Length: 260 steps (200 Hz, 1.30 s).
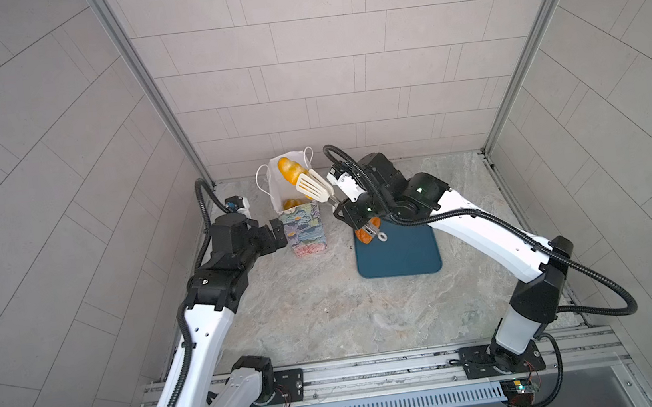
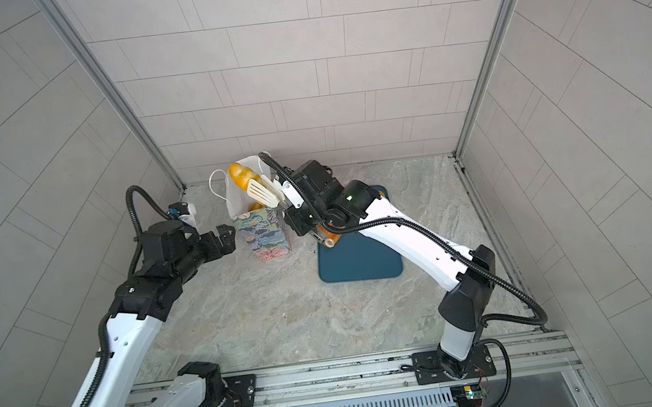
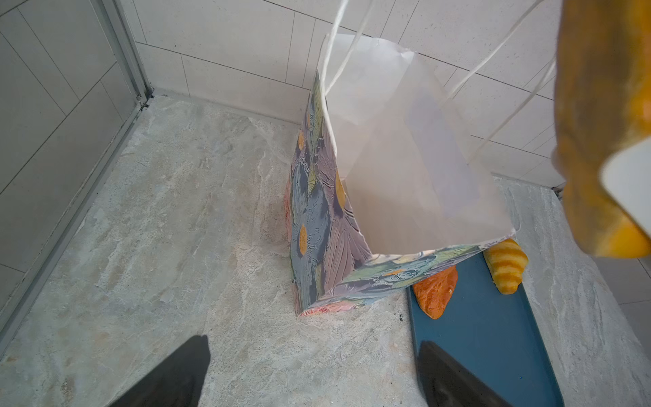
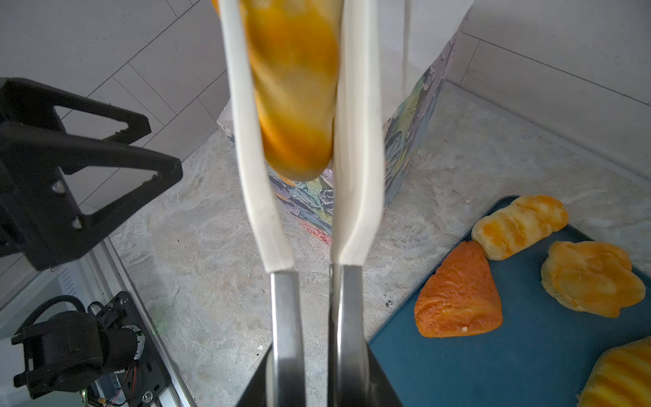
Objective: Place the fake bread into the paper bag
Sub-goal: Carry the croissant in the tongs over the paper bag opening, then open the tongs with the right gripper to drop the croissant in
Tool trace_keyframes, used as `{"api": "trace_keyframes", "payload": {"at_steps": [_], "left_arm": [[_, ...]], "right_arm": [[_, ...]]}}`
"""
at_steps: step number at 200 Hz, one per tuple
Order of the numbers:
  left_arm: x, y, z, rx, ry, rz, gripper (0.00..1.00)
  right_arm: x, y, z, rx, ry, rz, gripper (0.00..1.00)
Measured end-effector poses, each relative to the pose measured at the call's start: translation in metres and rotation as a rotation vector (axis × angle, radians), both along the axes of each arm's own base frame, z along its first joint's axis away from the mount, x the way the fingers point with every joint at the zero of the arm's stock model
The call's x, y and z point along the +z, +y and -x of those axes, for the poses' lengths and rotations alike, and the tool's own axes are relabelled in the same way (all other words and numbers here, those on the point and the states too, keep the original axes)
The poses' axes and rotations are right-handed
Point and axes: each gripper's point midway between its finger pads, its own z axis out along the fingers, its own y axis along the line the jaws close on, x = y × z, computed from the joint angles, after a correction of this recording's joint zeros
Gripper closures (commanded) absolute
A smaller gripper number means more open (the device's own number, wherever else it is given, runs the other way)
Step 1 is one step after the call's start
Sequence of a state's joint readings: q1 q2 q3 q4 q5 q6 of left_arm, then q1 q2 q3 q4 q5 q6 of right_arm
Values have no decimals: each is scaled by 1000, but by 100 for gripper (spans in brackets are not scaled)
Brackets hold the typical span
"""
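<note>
On marbled tabletop (image 1: 328, 308) (tiled walls (image 1: 321, 67)), left tool (image 2: 227, 238) spread, right tool (image 4: 318, 380) pinching tongs (image 4: 357, 158).

Two matching arms: the left arm (image 1: 206, 343) and right arm (image 1: 494, 231) both wear glossy white shells over chunky black joints. Ribbed black cable (image 1: 202, 206) snakes along each. Green light (image 1: 419, 190) glowing. Black base plates (image 1: 472, 363), bolted down. The left gripper (image 4: 163, 146): black triangular open-frame fingers (image 4: 105, 149), silver screws (image 4: 58, 186).
</note>
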<state>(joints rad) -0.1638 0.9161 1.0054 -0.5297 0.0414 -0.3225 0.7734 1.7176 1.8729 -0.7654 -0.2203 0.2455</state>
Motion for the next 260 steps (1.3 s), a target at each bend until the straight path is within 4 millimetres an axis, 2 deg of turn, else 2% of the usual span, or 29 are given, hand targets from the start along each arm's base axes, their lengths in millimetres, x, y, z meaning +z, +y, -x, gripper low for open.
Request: {"api": "trace_keyframes", "payload": {"at_steps": [59, 132, 184, 221, 260], "left_arm": [[2, -3, 2, -22, -8, -2, 0], [2, -7, 3, -53, -6, -1, 0], [1, -8, 3, -59, -4, -3, 0], [1, -8, 3, -62, -3, -4, 0], [1, -9, 4, -64, -2, -3, 0]], "right_arm": [[4, 21, -19, -12, -3, -22, 67], [-5, 37, -47, -48, 0, 27, 63], [-7, 32, -48, -65, 8, 63, 57], [-9, 27, -50, -81, 7, 84, 49], [-9, 26, -50, -87, 2, 89, 46]]}}
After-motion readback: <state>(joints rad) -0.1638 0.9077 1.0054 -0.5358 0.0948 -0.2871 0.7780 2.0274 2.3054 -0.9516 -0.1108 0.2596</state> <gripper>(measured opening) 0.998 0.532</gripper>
